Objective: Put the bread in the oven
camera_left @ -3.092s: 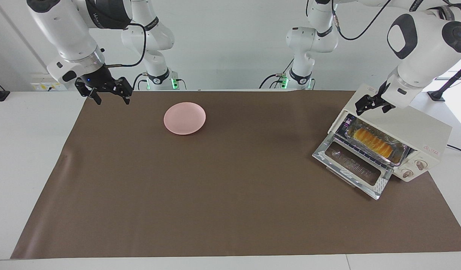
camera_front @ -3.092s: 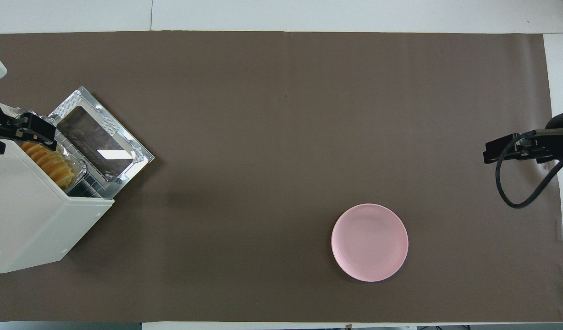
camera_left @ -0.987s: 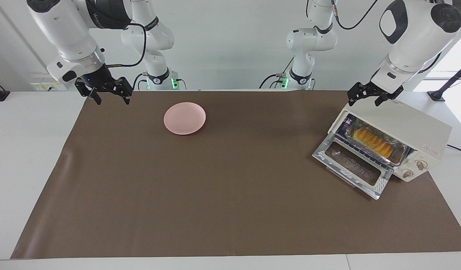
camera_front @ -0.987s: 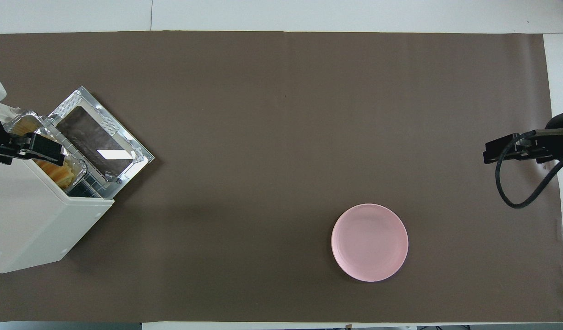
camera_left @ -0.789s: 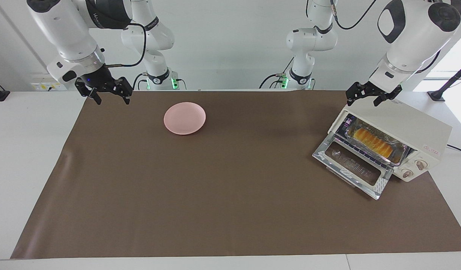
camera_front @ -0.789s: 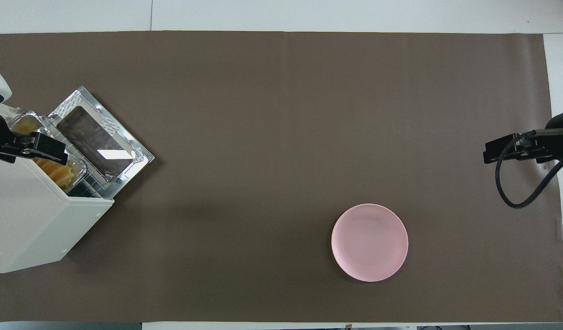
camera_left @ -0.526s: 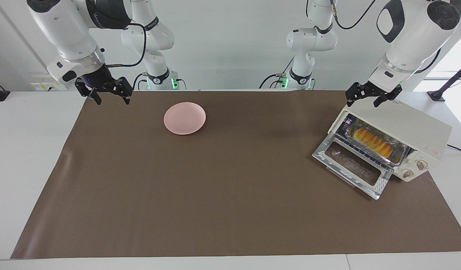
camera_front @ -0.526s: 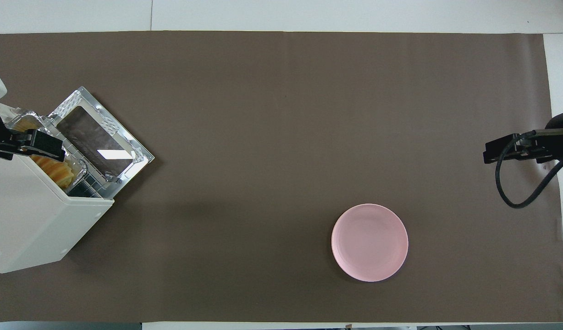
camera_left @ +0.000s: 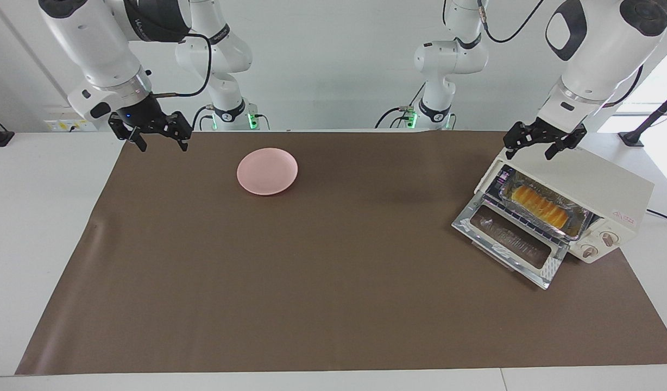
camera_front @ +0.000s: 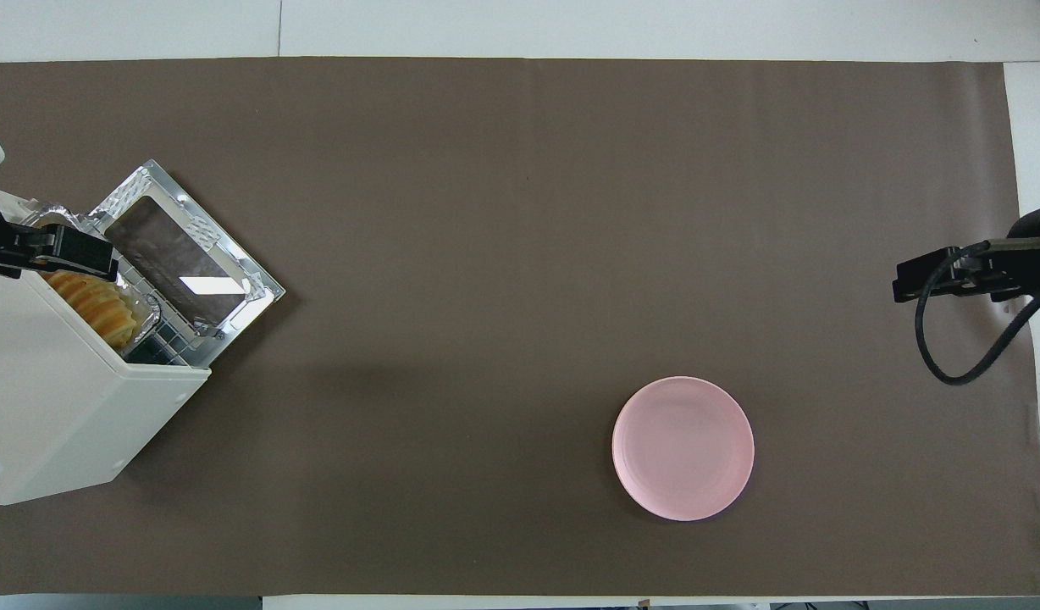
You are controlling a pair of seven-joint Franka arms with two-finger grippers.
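Observation:
The bread [camera_left: 540,205], a golden ridged loaf, lies in a silver foil tray [camera_left: 582,219] on the rack inside the cream-white oven [camera_left: 589,182]. The oven stands at the left arm's end of the table with its glass door [camera_left: 510,244] folded down open. From overhead, the bread [camera_front: 92,307] peeks out under the oven [camera_front: 54,398] top. My left gripper [camera_left: 529,152] hangs open and empty just above the oven's top front corner, touching nothing. My right gripper [camera_left: 164,146] waits open and empty over the mat's edge at the right arm's end.
A pink plate [camera_left: 267,171] sits bare on the brown mat [camera_left: 312,271], nearer the robots and toward the right arm's end. Two round knobs [camera_left: 598,245] face out beside the oven's opening. White table surrounds the mat.
My left gripper has stayed in about the same spot above the oven's top corner and turned slightly. Bread, oven door, plate and right arm are unchanged.

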